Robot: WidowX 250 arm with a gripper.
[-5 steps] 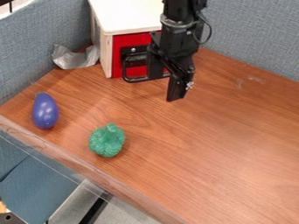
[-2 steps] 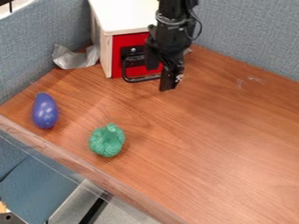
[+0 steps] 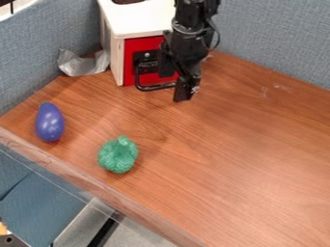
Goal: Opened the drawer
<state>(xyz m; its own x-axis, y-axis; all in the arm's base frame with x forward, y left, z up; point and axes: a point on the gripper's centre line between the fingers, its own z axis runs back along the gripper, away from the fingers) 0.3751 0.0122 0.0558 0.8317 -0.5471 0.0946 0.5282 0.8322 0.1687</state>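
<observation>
The black two-finger gripper (image 3: 173,87) hangs spread at the red drawer's (image 3: 130,67) black looped handle (image 3: 149,88); a glossy purple ovoid (image 3: 49,122) and bumpy green toy (image 3: 118,155) lie well apart.

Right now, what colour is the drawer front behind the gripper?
The drawer front is red, seen best in the camera view.

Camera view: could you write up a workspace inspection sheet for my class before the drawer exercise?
Surface: brown wood-grain table, faint pale marks toward the back.
Job's things: red drawer front looks closed; black handle juts forward.
Clutter: purple toy, green toy, crumpled grey material beside the white-topped cabinet.
Gripper: open, near the handle; contact unclear.
Cables: black cable looping beside the arm.
Surroundings: blue-grey partitions.
</observation>
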